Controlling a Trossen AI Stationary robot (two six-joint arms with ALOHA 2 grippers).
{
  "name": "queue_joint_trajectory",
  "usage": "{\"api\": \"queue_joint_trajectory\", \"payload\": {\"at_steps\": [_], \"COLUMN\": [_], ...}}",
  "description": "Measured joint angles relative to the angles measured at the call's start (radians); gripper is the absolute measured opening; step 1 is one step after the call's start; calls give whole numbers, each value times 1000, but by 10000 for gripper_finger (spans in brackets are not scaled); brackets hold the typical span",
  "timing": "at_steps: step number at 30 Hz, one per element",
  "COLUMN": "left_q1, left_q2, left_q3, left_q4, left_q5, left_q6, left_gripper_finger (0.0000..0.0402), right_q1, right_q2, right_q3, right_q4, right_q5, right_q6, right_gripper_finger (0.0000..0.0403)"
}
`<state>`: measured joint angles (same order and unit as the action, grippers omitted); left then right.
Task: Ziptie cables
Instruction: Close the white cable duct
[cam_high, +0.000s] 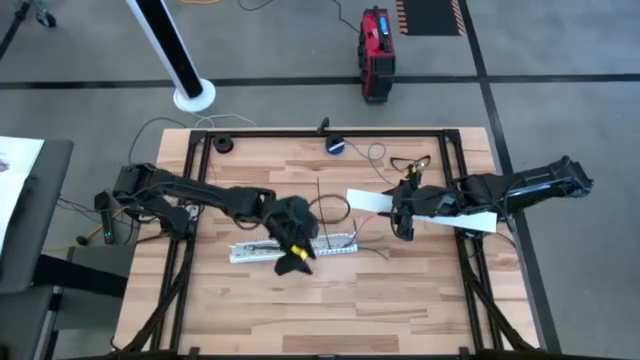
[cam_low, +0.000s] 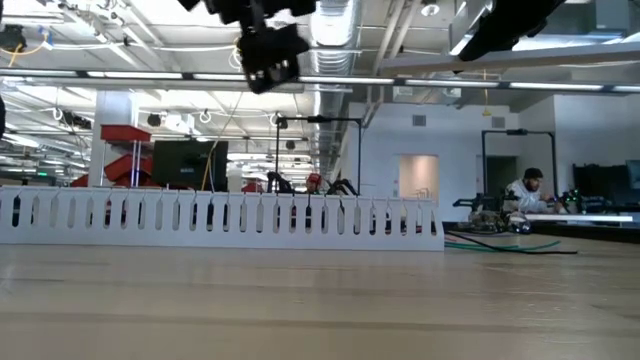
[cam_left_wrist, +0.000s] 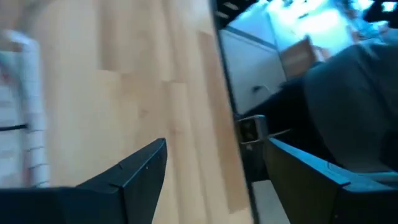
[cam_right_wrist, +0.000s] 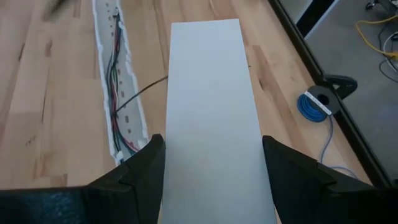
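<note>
White flat strip (cam_right_wrist: 214, 112) between right gripper (cam_right_wrist: 211, 168) fingers, above table (cam_right_wrist: 56, 124).

Table (cam_high: 400, 290): pale wood planks, black frame. Slotted duct (cam_high: 255, 250): white. Cables (cam_right_wrist: 115, 59): red, green, dark. Flat panel (cam_right_wrist: 211, 112): plain white. Grippers: black. Coiled cord (cam_right_wrist: 309, 106): blue.

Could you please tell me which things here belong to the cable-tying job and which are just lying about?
Belonging to the job:
cables lying in the slotted white duct
flat white cover strip between the right gripper fingers
left gripper, open

Lying about:
blue coiled cord
red case on the floor
</note>
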<state>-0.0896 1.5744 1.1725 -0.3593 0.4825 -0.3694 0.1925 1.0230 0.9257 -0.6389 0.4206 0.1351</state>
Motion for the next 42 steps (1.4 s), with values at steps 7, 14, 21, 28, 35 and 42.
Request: {"api": "queue_joint_trajectory", "payload": {"at_steps": [7,14,21,28,35,42], "left_q1": [-47,-28,36,114,88,39], "left_q2": [44,45,46,44,188,291], "left_q3": [18,21,-79,-190,-197,-133], "left_q4": [216,127,163,320,577,620], "left_q5": [101,115,-201,-304,-436,-516], "left_q6": [-177,-113,132,84,70,12], "left_gripper_finger": [279,284,284,284,284,284], "right_q1": [-5,-21,-32,-32,-42,-43], "right_q2": [-10,-22,-31,-31,-31,-33], "right_q3": [0,0,0,0,0,0], "right_q4": [4,9,8,8,7,9], "right_q5": [0,0,-2,-2,-2,-16], "right_q6": [-4,-5,-12,-12,-13,-14], "right_gripper_finger": [222,222,222,222,222,222]}}
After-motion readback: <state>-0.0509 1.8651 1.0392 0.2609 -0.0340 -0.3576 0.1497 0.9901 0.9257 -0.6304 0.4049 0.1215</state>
